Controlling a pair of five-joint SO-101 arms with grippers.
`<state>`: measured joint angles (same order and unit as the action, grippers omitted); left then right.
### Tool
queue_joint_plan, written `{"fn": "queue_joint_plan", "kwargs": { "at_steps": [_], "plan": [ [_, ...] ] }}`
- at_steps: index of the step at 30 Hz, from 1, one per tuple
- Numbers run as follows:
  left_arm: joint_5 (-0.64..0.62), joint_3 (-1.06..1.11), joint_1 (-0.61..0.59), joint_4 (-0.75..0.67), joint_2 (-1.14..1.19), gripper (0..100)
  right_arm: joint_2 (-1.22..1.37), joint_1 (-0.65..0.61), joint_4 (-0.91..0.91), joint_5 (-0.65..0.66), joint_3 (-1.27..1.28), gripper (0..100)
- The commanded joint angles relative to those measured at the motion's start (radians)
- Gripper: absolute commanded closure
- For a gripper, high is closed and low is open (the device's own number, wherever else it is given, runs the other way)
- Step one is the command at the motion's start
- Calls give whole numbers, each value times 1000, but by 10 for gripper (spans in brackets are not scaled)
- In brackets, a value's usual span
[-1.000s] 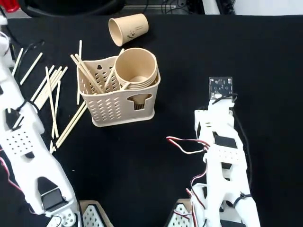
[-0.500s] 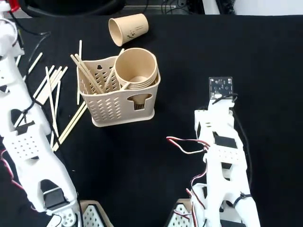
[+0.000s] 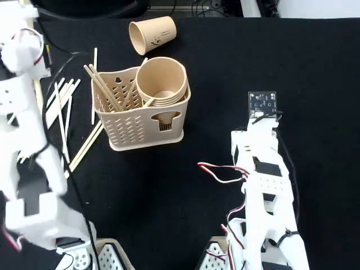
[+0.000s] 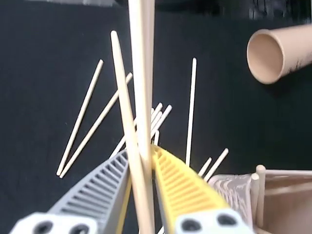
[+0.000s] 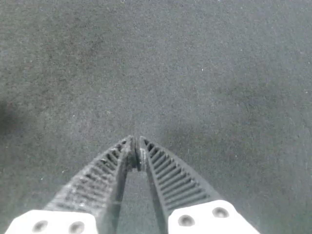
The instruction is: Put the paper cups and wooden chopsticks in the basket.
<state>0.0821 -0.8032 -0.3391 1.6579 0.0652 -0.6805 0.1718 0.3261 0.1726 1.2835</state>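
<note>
My left gripper (image 4: 141,151) is shut on at least three wooden chopsticks (image 4: 139,97), held above the loose chopsticks (image 4: 192,107) on the black table. From above, the left arm (image 3: 22,112) stands raised at the table's left side, beside the loose chopsticks (image 3: 64,104). The beige basket (image 3: 140,126) holds stacked paper cups (image 3: 161,79) and several chopsticks (image 3: 104,87). One paper cup (image 3: 152,32) lies on its side behind the basket, its mouth open in the left wrist view (image 4: 278,53). My right gripper (image 5: 132,146) is shut on nothing over bare table.
The right arm (image 3: 261,163) stretches along the table's right half, well clear of the basket. A basket corner (image 4: 273,195) sits close beside my left gripper. Cables run along the table's far edge (image 3: 84,11).
The left arm has lifted and swung to the right, carrying chopsticks up from the left pile. The right arm and the basket have not moved.
</note>
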Motion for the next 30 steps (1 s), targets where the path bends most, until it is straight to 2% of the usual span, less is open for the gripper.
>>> {"fn": "queue_joint_plan", "kwargs": {
  "at_steps": [1,5,12,20,23,30],
  "plan": [
    [-32,240,7,-163,-221,971,-30,-11,-20,9,-8,986],
    [-75,476,1,-374,-397,971,-30,-11,-20,9,-8,986],
    [-161,921,8,-844,-724,971,-30,-11,-20,9,-8,986],
    [-298,1334,12,-1313,-1046,971,-30,-11,-20,9,-8,986],
    [-324,1428,64,-1402,-1137,971,-30,-11,-20,9,-8,986],
    [-324,1461,196,-1407,-1214,972,-30,-11,-20,9,-8,986]
  ]
}}
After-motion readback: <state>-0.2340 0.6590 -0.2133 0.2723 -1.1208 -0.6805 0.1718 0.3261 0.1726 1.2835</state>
